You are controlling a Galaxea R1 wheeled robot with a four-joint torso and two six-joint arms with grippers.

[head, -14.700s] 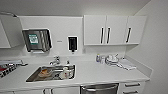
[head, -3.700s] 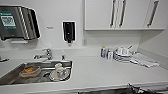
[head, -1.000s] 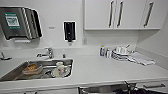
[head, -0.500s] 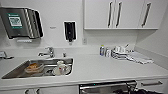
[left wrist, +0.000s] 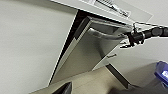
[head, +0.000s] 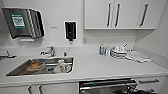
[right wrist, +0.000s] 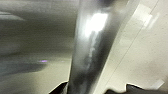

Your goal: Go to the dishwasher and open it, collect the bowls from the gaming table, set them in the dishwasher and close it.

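Observation:
The dishwasher (head: 107, 86) sits under the counter, right of the sink, with its top edge tipped out from the cabinet. In the left wrist view its stainless-steel door (left wrist: 87, 56) stands ajar, with a dark gap along its side. My right gripper (left wrist: 130, 39) is at the end of the door's handle bar (left wrist: 105, 35), open around it. In the right wrist view that shiny bar (right wrist: 92, 47) runs between the two fingers (right wrist: 60, 89). The left gripper's state is unclear. The gaming table and bowls are out of view.
A steel sink (head: 41, 66) holding dishes is set in the white counter (head: 100, 67), with a tap (head: 50, 51) behind it. Bottles and stacked dishes (head: 118, 52) stand at the back right. White cupboards (head: 112, 13) hang above; a towel dispenser (head: 22, 22) is on the wall.
The whole head view has shifted, so more of the counter front shows. The dishwasher door's top has tipped out from the cabinet with my right gripper on its handle.

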